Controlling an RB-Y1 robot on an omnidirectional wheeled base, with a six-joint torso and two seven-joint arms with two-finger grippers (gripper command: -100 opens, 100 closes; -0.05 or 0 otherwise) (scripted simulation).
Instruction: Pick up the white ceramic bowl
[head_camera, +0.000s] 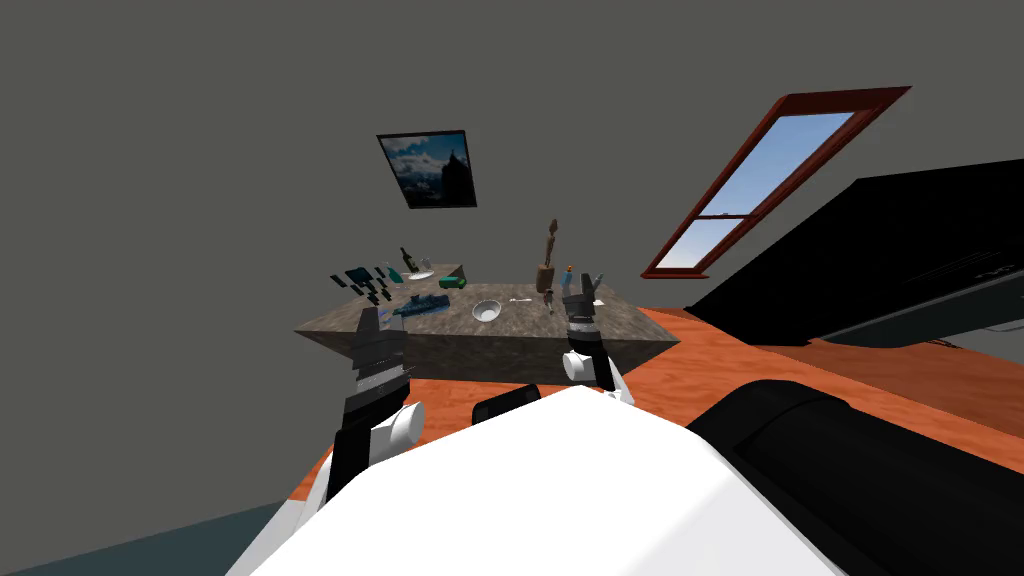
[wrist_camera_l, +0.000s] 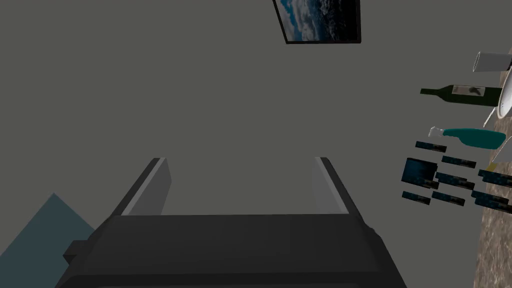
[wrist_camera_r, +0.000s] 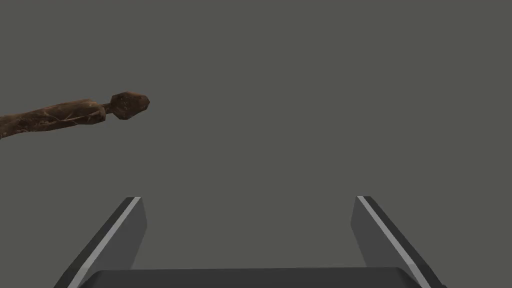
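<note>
White bowl (head_camera: 486, 311) sits near the middle of the table (head_camera: 520, 322), left gripper (wrist_camera_l: 241, 161) and right gripper (wrist_camera_r: 248, 198) flanking it, both spread wide, empty.

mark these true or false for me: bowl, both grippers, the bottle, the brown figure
1. The white bowl sits on the table, with nothing holding it. True.
2. The right gripper has its jaws shut on the bowl. False: the jaws stand open and empty.
3. The left gripper has its jaws open. True.
4. The dark green bottle lies flat on the table. False: it stands upright near the table's far left corner.
5. The brown figure stands on the table to the right of the bowl. True.
</note>
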